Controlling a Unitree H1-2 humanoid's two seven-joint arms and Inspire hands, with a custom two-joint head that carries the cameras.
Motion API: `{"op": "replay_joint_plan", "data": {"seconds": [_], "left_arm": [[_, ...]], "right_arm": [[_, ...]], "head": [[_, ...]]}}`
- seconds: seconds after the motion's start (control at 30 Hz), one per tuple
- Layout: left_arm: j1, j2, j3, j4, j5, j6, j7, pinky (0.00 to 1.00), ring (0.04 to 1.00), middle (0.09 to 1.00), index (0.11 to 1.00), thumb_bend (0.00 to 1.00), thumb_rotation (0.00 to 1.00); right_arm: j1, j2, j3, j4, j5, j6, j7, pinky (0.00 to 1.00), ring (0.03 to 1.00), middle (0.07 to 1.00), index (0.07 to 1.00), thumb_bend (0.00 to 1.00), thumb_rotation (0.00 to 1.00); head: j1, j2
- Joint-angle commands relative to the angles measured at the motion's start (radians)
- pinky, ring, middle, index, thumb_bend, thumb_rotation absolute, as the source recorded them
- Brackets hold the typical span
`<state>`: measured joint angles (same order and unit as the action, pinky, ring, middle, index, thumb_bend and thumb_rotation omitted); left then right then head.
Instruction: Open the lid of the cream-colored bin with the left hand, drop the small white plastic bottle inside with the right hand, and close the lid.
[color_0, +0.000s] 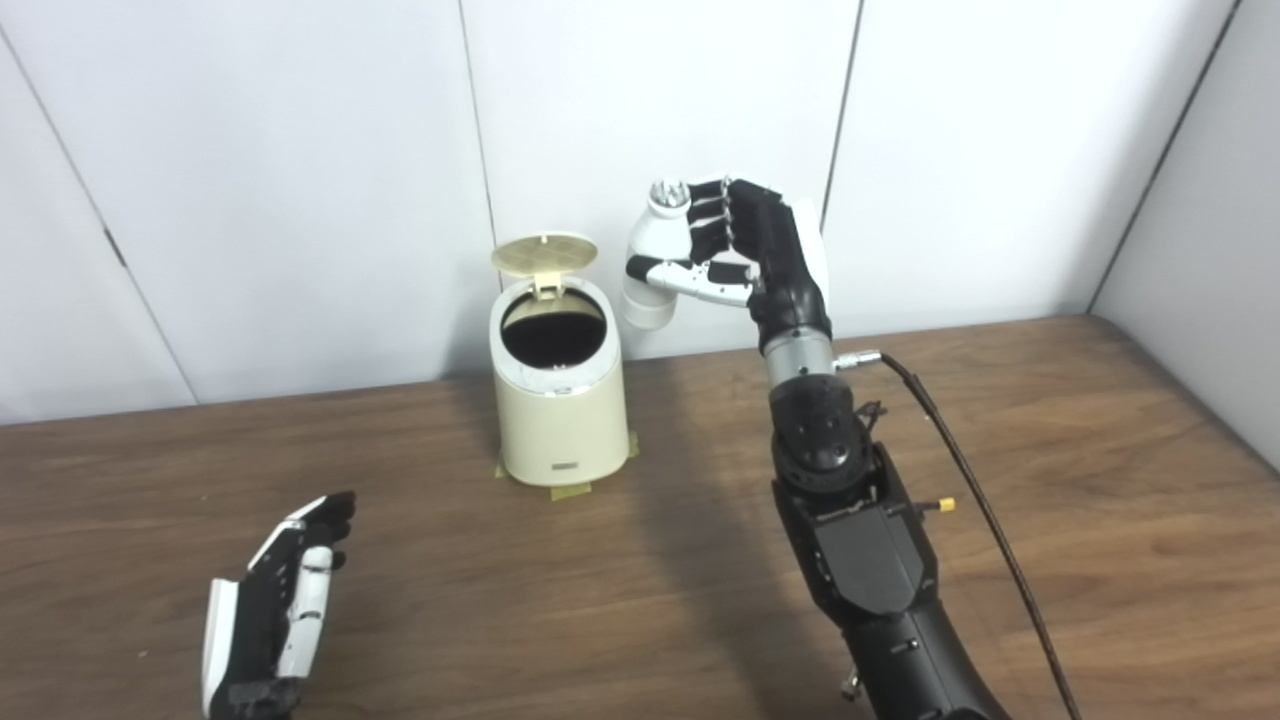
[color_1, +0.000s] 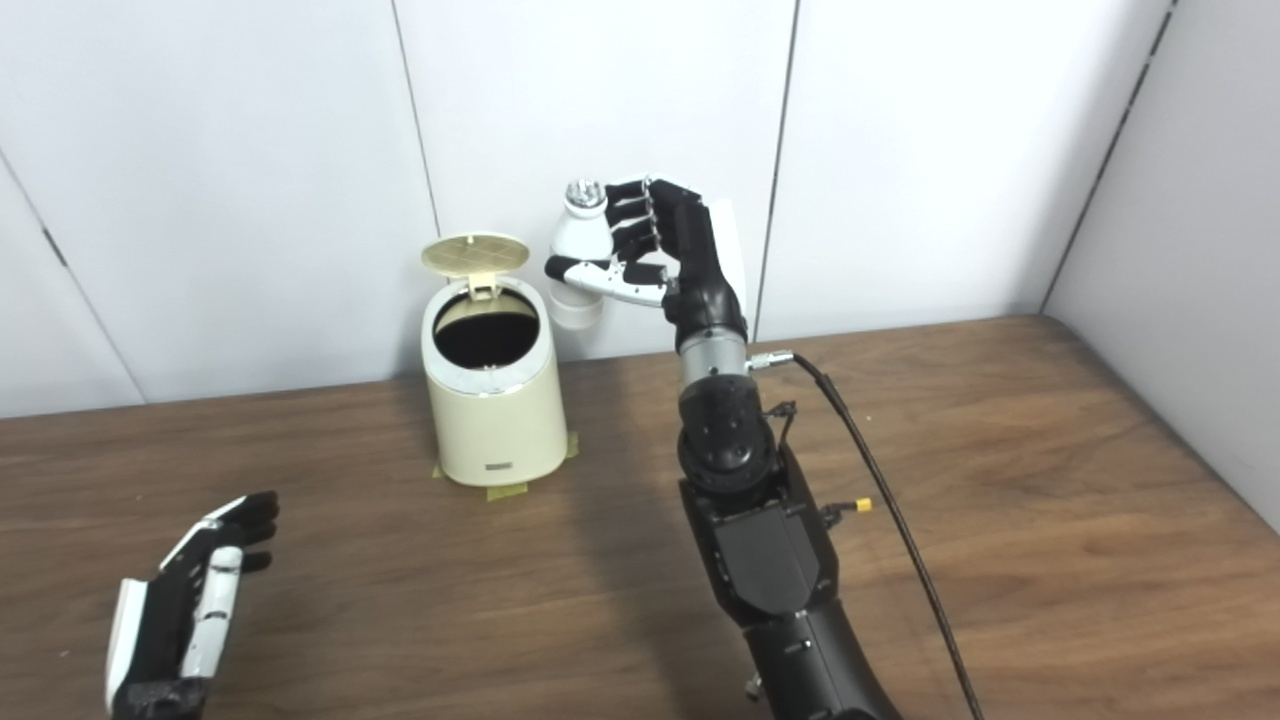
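Note:
The cream-colored bin (color_0: 560, 420) stands at the back of the table, taped down at its base. Its round lid (color_0: 545, 254) is flipped up and the dark inside shows. My right hand (color_0: 745, 255) is raised above the table, to the right of the bin's opening, and is shut on the small white plastic bottle (color_0: 655, 265). The bottle is upright with its cap on top, level with the lid. My left hand (color_0: 285, 590) is open and empty, low over the table's front left, well away from the bin. It also shows in the right eye view (color_1: 195, 600).
The brown wooden table (color_0: 1100, 480) has white wall panels behind it and a wall at the right edge. A black cable (color_0: 960, 470) runs from my right wrist down along the arm over the table.

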<state>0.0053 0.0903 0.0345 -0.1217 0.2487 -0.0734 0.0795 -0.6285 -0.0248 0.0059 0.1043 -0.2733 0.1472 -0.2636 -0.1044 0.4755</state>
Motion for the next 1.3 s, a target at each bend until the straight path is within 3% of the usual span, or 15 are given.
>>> {"op": "replay_joint_plan", "data": {"seconds": [0.0,0.27,0.53,1.27], "left_arm": [[-0.004,-0.033,-0.019,0.013,-0.002,-0.006,0.012,0.74,0.800,0.808,0.804,0.34,0.95],[-0.003,-0.042,-0.040,0.012,0.029,0.020,0.019,0.77,0.835,0.842,0.836,0.36,0.98],[-0.009,-0.049,-0.058,0.037,0.056,-0.015,0.048,0.74,0.818,0.830,0.824,0.33,0.97],[-0.008,-0.068,-0.083,0.038,0.080,-0.014,0.078,0.73,0.816,0.827,0.827,0.34,0.98]], "right_arm": [[-0.067,-0.001,0.010,-0.025,-0.018,-0.040,0.000,0.39,0.443,0.475,0.496,0.52,0.00],[-0.080,0.000,0.033,0.036,-0.042,-0.096,-0.015,0.37,0.435,0.476,0.507,0.52,0.00],[-0.097,0.019,0.036,0.126,-0.035,-0.169,-0.034,0.36,0.433,0.460,0.524,0.51,0.00],[-0.127,0.049,0.051,0.257,-0.023,-0.296,-0.032,0.37,0.433,0.470,0.516,0.52,0.00]], "head": [[0.004,-0.001],[0.031,-0.007],[0.061,-0.022],[0.099,-0.036]]}}
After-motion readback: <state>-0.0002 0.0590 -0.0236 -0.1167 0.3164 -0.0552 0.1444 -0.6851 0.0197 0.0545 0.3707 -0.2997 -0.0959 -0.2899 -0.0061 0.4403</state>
